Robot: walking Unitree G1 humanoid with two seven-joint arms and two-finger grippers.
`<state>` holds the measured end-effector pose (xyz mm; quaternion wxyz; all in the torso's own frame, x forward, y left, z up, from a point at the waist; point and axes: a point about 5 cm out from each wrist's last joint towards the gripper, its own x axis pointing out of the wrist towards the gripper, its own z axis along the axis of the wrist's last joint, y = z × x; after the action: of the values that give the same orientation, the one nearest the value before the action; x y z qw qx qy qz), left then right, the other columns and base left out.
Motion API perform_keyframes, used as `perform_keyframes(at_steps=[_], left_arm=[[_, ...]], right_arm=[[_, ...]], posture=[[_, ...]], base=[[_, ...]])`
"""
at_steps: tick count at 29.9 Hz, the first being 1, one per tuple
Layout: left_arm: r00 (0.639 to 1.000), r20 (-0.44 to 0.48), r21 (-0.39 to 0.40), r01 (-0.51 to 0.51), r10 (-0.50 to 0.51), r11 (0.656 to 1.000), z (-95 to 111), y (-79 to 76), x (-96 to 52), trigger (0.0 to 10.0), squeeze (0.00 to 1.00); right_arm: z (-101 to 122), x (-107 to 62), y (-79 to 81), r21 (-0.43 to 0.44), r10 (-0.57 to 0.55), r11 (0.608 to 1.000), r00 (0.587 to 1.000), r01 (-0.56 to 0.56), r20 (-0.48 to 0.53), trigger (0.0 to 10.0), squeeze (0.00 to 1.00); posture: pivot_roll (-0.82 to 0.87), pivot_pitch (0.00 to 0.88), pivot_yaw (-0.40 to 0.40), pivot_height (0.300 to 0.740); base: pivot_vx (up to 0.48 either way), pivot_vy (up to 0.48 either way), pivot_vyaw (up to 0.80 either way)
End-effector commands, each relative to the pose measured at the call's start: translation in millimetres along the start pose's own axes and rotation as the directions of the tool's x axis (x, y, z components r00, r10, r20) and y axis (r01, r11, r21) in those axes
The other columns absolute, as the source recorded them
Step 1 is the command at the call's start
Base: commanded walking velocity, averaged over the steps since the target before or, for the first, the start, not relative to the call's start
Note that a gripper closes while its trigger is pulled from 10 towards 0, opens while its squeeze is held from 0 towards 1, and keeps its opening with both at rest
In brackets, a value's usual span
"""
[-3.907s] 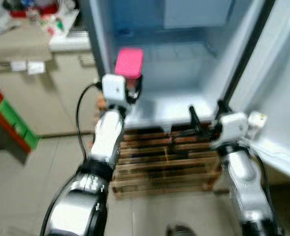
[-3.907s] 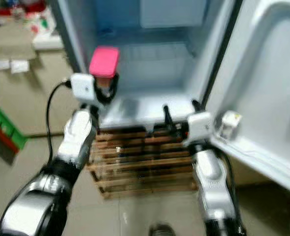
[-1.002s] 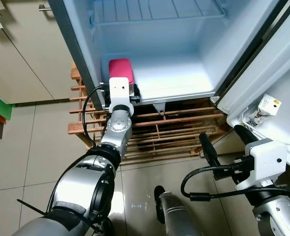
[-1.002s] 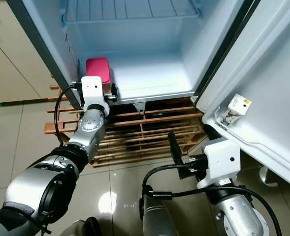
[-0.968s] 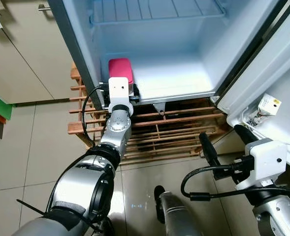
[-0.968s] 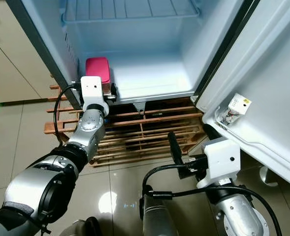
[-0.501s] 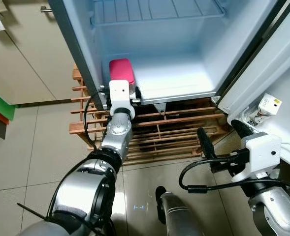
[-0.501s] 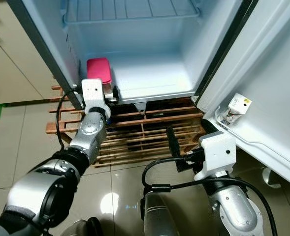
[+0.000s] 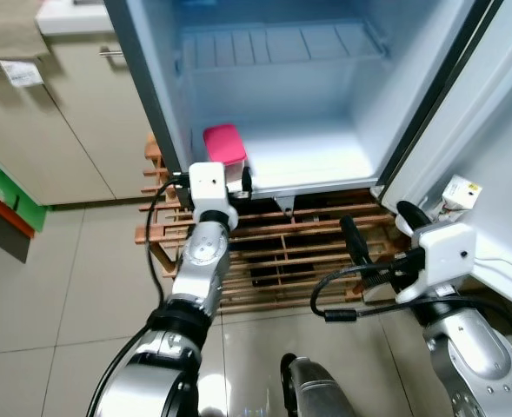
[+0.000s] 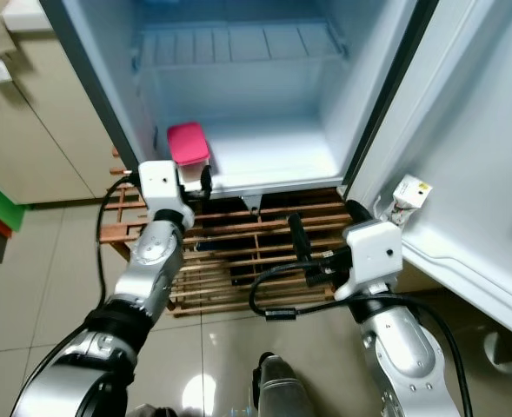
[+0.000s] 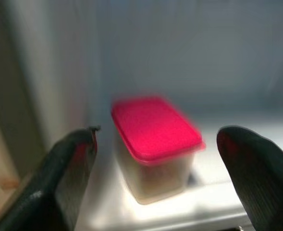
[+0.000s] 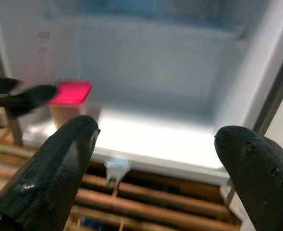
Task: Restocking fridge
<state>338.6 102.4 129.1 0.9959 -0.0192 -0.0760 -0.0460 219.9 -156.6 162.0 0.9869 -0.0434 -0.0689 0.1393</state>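
One pink-lidded container in fridge; both grippers' fingers apart.

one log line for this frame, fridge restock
item: pink-lidded clear plastic container on fridge floor, front left | left gripper: open, just outside it | right gripper: open, low before fridge | door: open
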Motion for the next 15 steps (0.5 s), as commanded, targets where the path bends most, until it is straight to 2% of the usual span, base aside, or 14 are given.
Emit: perform_keyframes(at_steps=[1,4,8,10,12,15], left_arm=[[0.989,0.129,0.058,0.061,-0.068,0.996,22,2.4,-8.9,10.0,0.0],[0.978,0.188,0.069,0.074,-0.086,0.995,34,9.5,-22.5,10.0,0.0],[0.984,0.162,0.065,0.063,-0.073,0.996,41,22.0,-41.4,10.0,0.0],[0.984,0.162,0.065,0.063,-0.073,0.996,41,22.0,-41.4,10.0,0.0],[0.992,0.102,0.059,0.066,-0.072,0.996,36,26.3,-46.8,10.0,0.0],[0.993,0.102,0.077,0.046,-0.053,0.996,42,26.3,-35.2,10.0,0.0]], right_arm=[[-3,6.4,-0.2,0.038,-0.005,0.999,1.0,0.005,0.015,10.0,0.0],[-7,16.6,-4.7,0.083,-0.04,0.996,0.999,0.039,0.01,10.0,0.0],[-19,36.1,-12.7,0.09,-0.096,0.991,0.995,0.097,-0.019,10.0,0.0],[-19,36.1,-12.7,0.09,-0.096,0.991,0.995,0.097,-0.019,10.0,0.0],[-23,52.1,-12.0,0.095,-0.096,0.991,0.995,0.097,-0.012,10.0,0.0],[-24,65.8,-5.3,0.109,-0.081,0.991,0.997,0.08,0.001,10.0,0.0]], posture=[[-0.23,0.016,0.025,0.74],[-0.19,0.009,0.017,0.74],[-0.12,0.0,-0.001,0.74],[-0.12,0.0,-0.001,0.74],[-0.07,0.0,-0.016,0.74],[-0.05,0.0,-0.02,0.74]], base=[[0.0,0.0,0.0],[0.0,0.0,0.0],[0.0,0.0,0.0],[0.0,0.0,0.0],[0.0,0.129,0.0],[0.0,0.457,0.0]])
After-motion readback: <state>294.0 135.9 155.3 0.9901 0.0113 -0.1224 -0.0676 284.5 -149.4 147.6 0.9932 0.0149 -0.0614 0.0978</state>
